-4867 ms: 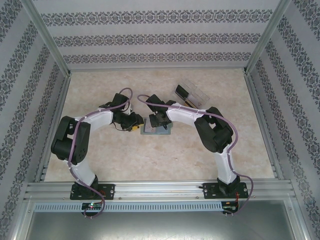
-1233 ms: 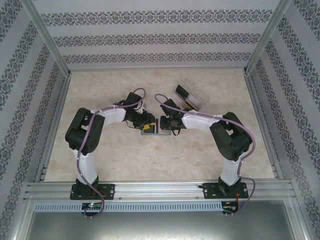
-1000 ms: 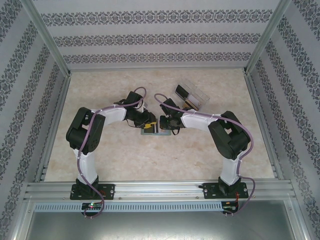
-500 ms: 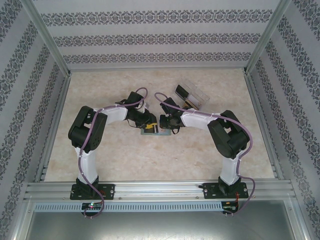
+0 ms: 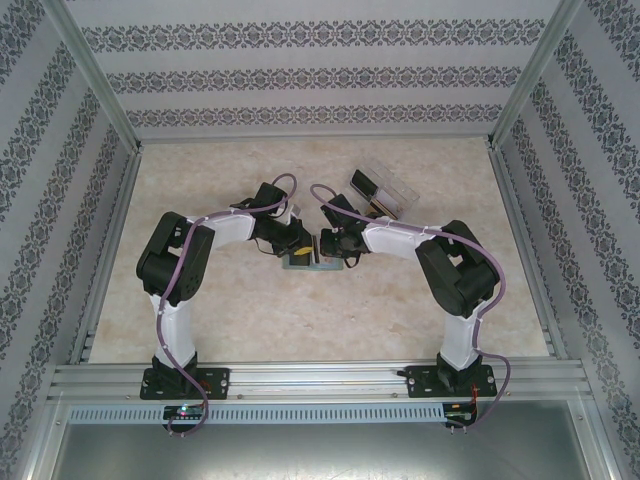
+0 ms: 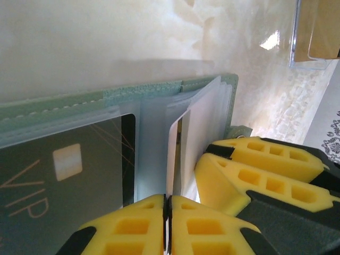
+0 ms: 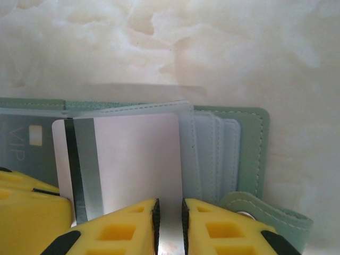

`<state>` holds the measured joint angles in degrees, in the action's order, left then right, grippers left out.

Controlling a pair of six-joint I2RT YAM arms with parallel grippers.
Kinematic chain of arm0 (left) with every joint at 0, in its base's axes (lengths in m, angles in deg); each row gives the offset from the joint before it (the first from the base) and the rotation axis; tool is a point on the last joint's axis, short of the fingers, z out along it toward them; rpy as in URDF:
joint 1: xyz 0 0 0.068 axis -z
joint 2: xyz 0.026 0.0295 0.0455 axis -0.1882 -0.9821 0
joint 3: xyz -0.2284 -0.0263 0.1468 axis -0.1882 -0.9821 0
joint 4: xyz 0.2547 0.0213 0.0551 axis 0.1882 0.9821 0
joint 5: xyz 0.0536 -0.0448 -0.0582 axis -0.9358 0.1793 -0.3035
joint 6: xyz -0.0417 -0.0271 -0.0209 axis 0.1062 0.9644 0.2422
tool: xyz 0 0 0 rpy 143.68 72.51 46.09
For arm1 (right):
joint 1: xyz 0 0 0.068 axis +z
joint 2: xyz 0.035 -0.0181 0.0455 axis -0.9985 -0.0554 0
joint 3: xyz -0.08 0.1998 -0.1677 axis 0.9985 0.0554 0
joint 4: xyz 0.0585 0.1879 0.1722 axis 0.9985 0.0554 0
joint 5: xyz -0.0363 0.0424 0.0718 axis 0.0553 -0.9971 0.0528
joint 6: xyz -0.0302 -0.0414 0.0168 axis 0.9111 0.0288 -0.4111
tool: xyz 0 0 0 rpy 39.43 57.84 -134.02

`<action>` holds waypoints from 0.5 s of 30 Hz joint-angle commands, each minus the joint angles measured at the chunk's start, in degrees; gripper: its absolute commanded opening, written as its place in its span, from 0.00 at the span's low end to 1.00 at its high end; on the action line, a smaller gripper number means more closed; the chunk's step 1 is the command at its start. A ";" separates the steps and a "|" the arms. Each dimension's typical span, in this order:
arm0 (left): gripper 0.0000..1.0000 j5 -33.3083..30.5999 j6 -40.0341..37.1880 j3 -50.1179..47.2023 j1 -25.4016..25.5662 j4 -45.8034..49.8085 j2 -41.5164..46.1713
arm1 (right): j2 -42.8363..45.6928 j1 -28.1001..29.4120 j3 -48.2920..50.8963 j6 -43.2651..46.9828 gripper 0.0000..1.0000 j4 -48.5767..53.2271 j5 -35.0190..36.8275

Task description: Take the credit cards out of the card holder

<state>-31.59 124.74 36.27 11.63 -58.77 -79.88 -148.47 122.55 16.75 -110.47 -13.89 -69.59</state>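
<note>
The card holder [image 5: 303,262] lies open on the table [image 5: 300,330], mid-table between the two arms, near a clear box [image 5: 388,195]. The right gripper [image 7: 169,206] has its jaws part open beside a pale card [image 7: 133,154] with a dark stripe, which stands over the green holder's pockets. The left gripper [image 6: 167,201] is closing on the edge of the same pale card, just beside the right fingers [image 6: 249,180]. A dark card [image 6: 64,164] marked VIP sits in a sleeve.
</note>
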 commanded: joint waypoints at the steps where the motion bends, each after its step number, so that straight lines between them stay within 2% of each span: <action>1: 0.08 0.48 -1.69 0.08 0.46 -0.49 0.10 | -1.31 -0.53 1.32 -0.72 0.22 1.54 0.83; 7: 0.00 -1.61 -3.84 -0.01 0.14 2.29 1.31 | -0.85 -0.81 1.97 -0.99 0.22 1.30 1.01; 15: 0.00 -3.34 -4.98 -2.67 -1.19 3.59 4.81 | 1.08 -1.36 3.15 -0.86 0.22 0.07 -0.16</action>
<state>-33.80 121.74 34.94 11.37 -57.44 -78.13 -148.01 122.18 17.96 -110.71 -15.53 -69.81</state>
